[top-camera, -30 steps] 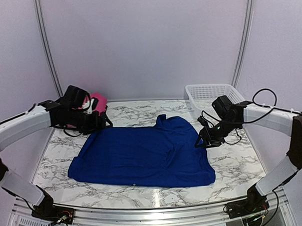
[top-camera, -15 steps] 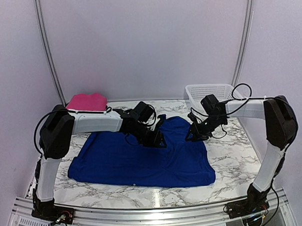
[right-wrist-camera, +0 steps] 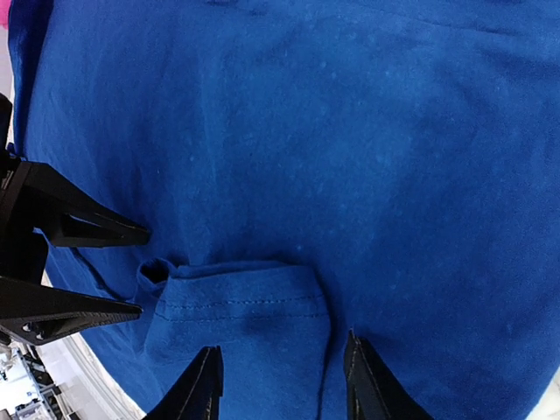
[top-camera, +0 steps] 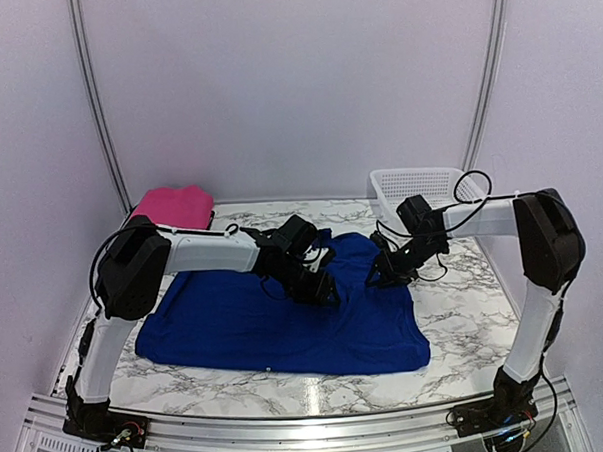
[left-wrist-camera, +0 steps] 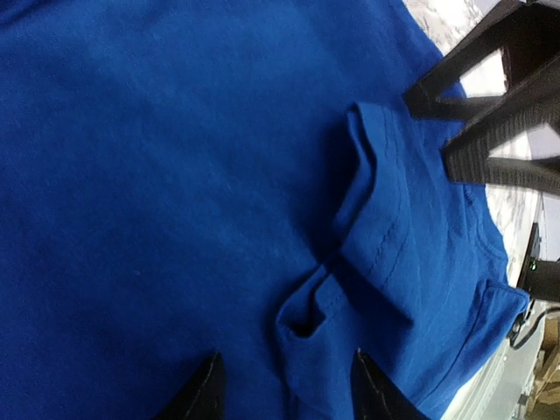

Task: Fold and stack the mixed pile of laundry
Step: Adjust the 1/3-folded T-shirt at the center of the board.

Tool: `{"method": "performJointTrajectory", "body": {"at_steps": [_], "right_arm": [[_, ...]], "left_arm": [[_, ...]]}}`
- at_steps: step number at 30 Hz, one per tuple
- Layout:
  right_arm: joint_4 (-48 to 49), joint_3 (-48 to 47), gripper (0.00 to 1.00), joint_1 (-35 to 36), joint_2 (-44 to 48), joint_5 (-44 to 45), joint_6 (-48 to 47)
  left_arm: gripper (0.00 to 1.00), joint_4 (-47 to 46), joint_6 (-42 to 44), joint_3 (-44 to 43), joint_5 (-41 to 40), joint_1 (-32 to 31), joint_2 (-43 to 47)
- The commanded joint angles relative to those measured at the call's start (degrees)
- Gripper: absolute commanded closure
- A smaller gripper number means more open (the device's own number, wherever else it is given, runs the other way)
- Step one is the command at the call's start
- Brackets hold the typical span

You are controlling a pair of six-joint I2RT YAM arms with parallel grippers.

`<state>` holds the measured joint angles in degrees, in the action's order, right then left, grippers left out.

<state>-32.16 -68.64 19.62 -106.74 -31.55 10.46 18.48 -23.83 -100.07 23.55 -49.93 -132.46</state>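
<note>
The royal blue garment (top-camera: 236, 324) lies spread over the marble table. A sleeve flap (right-wrist-camera: 245, 315) is folded over on it near the upper middle. The magenta-pink garment (top-camera: 172, 205) sits folded at the back left corner. My left gripper (top-camera: 322, 287) hovers low over the blue cloth, open, its fingers either side of a small puckered fold (left-wrist-camera: 306, 319). My right gripper (top-camera: 377, 273) faces it from the right, open, its tips straddling the sleeve flap. Each wrist view shows the other gripper's fingers (left-wrist-camera: 477, 114) (right-wrist-camera: 70, 232) close by. Neither gripper pinches any cloth.
A white mesh basket (top-camera: 420, 186) stands at the back right, just behind the right arm. Bare marble table (top-camera: 461, 324) shows to the right and front of the blue garment. Cables hang by the right wrist (top-camera: 460, 194).
My left arm has swung from beside the pink garment to the middle of the blue one, its jaws narrowing. The right gripper has shifted left onto the blue cloth.
</note>
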Motion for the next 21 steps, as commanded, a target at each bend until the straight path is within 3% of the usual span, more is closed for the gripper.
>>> {"method": "performJointTrajectory", "body": {"at_steps": [1,5,7,12,13,21], "right_arm": [[1.39,-1.53,0.58,-0.37,-1.89,-1.27,-0.59],[1.31,-1.78,0.63,-0.42,-2.73,-2.38,-0.95],[1.40,-1.96,0.67,-0.41,-2.93,-2.82,-1.17],[1.39,-2.69,0.95,-0.41,-1.82,-3.66,-1.20],[1.50,-2.84,1.00,-0.37,-1.50,-3.69,-1.17],[1.22,-5.33,1.00,-0.37,0.88,-2.14,-0.37]], "left_arm": [[0.53,0.71,-0.66,-2.39,0.03,-0.17,-2.20],[0.62,0.71,-0.73,-4.14,0.37,-0.17,-3.17],[0.71,0.69,-0.77,-4.86,0.71,-0.17,-3.55],[0.98,0.70,-0.77,-4.22,0.00,0.15,-1.95],[1.00,0.68,-0.68,-3.67,-0.34,0.25,-1.13],[1.00,-2.52,-0.21,3.10,-5.11,1.39,5.90]]}}
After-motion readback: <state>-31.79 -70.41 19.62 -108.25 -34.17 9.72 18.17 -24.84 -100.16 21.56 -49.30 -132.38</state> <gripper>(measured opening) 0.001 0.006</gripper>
